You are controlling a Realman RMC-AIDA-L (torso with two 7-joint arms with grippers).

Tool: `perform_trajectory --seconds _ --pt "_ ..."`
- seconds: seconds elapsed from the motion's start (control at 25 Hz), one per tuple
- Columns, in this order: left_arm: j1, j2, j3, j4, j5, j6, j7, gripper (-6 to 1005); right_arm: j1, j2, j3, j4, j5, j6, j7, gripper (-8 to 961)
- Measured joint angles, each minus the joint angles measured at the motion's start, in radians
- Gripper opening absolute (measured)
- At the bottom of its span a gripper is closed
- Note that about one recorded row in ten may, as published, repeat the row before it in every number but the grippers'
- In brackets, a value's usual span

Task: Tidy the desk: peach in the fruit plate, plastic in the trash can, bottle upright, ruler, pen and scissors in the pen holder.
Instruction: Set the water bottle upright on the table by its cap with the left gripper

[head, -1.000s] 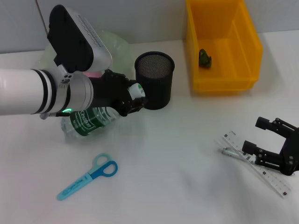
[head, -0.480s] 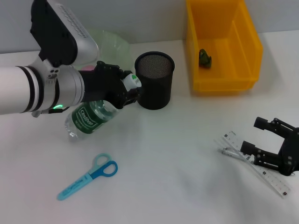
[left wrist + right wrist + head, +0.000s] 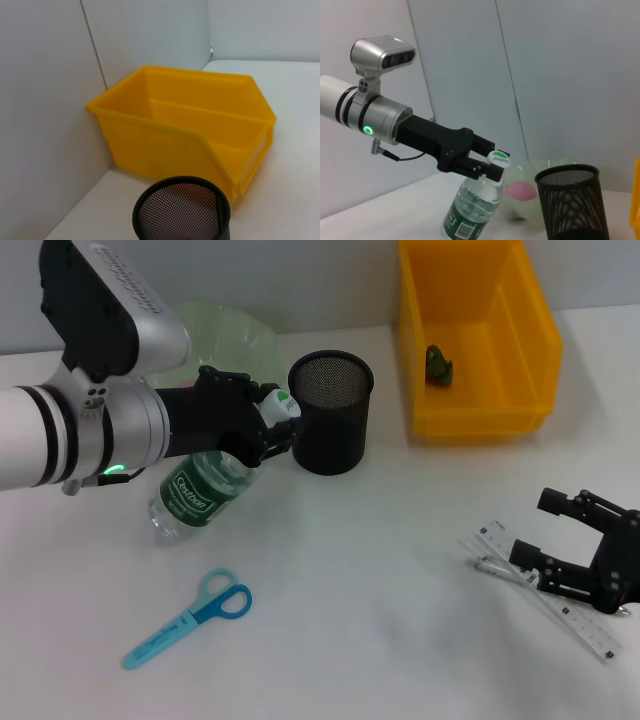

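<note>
Head view: left pincer [image 3: 268,425] clamped on the neck of the bottle [image 3: 205,485], tilted with its base on the surface [image 3: 380,590] just beside the pen holder [image 3: 331,412], so bottle-uprighting judged in hand; right pincer [image 3: 580,550] spread apart over the ruler [image 3: 555,595], scissors [image 3: 185,618] lying well apart nearer the front. Left wrist view: only the pen holder [image 3: 182,210] and yellow trash can [image 3: 190,132]. Right wrist view: same grip near the bottle [image 3: 472,210] cap, peach [image 3: 520,191] in the fruit plate [image 3: 540,167] behind; next probably finishing the tilt to vertical, base flat, before releasing.
</note>
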Motion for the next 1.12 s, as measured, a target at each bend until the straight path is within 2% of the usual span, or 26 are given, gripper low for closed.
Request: perform_trajectory --seconds 0.48,0.8,1.12 --pt "0.015 -0.001 -0.022 0.003 -0.074 -0.002 0.065 456 0.005 0.000 0.000 0.000 0.000 0.002 0.006 836" --pt "0.024 0.000 -0.070 -0.053 -0.207 0.003 0.182 453 0.007 0.000 0.000 0.000 0.000 0.003 0.007 836" --pt "0.030 0.000 -0.087 -0.080 -0.250 0.001 0.214 452 0.010 0.000 -0.003 0.000 0.000 0.002 0.009 836"
